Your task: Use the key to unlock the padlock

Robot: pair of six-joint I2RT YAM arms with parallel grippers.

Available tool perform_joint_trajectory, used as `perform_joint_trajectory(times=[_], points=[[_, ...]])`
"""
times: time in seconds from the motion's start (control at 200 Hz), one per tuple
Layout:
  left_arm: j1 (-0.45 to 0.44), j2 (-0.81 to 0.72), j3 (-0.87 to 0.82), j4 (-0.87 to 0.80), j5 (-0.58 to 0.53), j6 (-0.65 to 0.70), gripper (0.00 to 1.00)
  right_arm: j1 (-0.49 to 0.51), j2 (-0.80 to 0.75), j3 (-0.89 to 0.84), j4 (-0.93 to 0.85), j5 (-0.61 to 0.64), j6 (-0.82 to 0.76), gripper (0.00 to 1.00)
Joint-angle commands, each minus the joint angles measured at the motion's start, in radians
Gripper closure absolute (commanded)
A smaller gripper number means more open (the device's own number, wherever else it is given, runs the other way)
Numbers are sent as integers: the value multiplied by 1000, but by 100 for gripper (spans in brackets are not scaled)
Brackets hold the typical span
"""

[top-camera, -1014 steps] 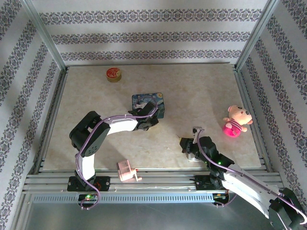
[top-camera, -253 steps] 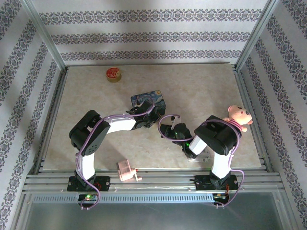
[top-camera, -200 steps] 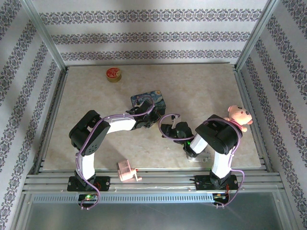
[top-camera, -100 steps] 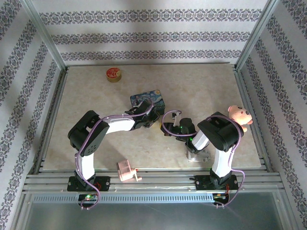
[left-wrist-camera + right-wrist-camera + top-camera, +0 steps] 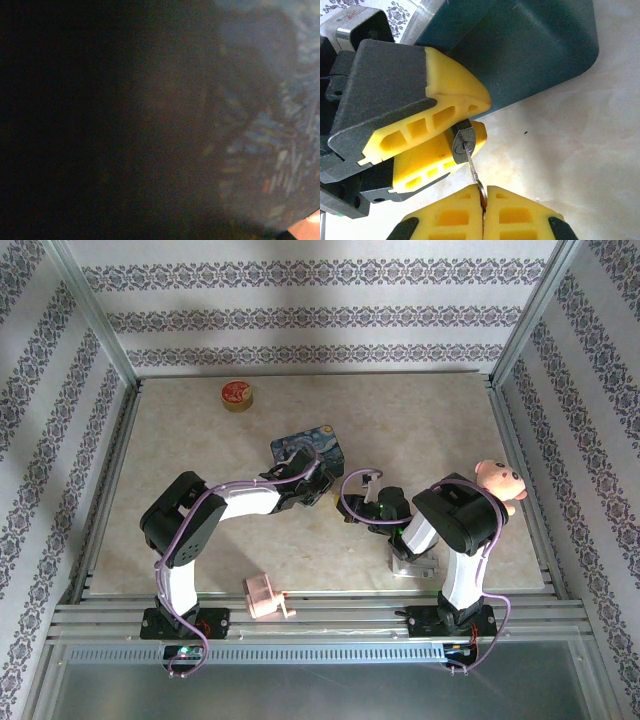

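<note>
The blue tin (image 5: 308, 448) lies flat on the tabletop (image 5: 420, 420) with its painted lid on, so its contents cannot be seen. In the right wrist view, the left claw (image 5: 477, 121) sits just off the tin's near corner. Its yellow fingers are clamped on the padlock (image 5: 464, 145), and the round keyhole face shows between them. The key (image 5: 473, 169) runs from that keyhole, on the side away from the tin, to the right claw (image 5: 483, 197). That claw's two fingertips are pressed together on the key's head. The key's tip is at the keyhole, but how far in it goes cannot be told. Beyond the tin on its left, well apart from it, stands a small round tin (image 5: 237, 395) with a red top, also closed.
</note>
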Motion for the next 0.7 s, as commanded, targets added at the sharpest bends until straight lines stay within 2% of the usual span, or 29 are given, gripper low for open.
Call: perform_joint_trajectory(times=[0.0, 0.305, 0.5, 0.695], points=[[-21, -8, -7, -11, 131, -61, 100, -11, -9, -1, 70, -32, -2, 100], [-21, 5, 34, -104, 174, 25, 100, -44, -43, 42, 31, -112, 21, 100], [-21, 8, 38, -138, 177, 26, 100, -70, -80, 69, -16, -198, 36, 100], [-21, 30, 78, -172, 208, 41, 100, -71, -82, 83, -34, -220, 64, 100]])
